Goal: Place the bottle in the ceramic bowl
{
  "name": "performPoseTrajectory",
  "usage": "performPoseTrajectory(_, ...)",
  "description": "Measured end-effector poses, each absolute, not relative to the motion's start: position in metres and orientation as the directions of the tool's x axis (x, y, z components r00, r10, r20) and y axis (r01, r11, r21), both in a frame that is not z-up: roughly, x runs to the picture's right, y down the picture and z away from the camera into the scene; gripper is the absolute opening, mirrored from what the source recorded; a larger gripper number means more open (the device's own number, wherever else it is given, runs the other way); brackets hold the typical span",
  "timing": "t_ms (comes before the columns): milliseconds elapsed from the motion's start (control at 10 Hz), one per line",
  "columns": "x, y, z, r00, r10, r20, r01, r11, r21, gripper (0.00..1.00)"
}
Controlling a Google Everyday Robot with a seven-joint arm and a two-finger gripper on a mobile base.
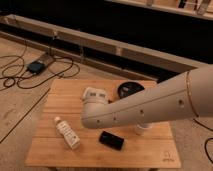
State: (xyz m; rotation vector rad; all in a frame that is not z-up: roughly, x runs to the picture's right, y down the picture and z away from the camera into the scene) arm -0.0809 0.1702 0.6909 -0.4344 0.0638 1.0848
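The bottle (67, 133), slim and pale with a white cap, lies on its side on the front left of the wooden table (150, 150). The dark ceramic bowl (131, 89) sits at the table's back, right of centre, and my arm partly covers its front. The arm reaches in from the right across the table's middle. My gripper (94, 112) is at the arm's rounded left end, up and to the right of the bottle and apart from it. Nothing is held.
A small white rounded block (95, 93) lies just behind the arm's end. A flat black object (111, 140) rests in front of the arm. A white cup (142, 128) peeks out under the arm. Cables and a small box (37, 66) lie on the floor at left.
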Motion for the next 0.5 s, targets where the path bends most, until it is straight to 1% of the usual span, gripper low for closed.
performPoseTrajectory(200,-0.105,0.191,0.687,0.535,0.802,-0.264,-0.824,0.427,-0.373,0.77)
performPoseTrajectory(500,-0.128,0.212,0.697,0.609,0.754,-0.246,-0.767,0.480,-0.426,0.77)
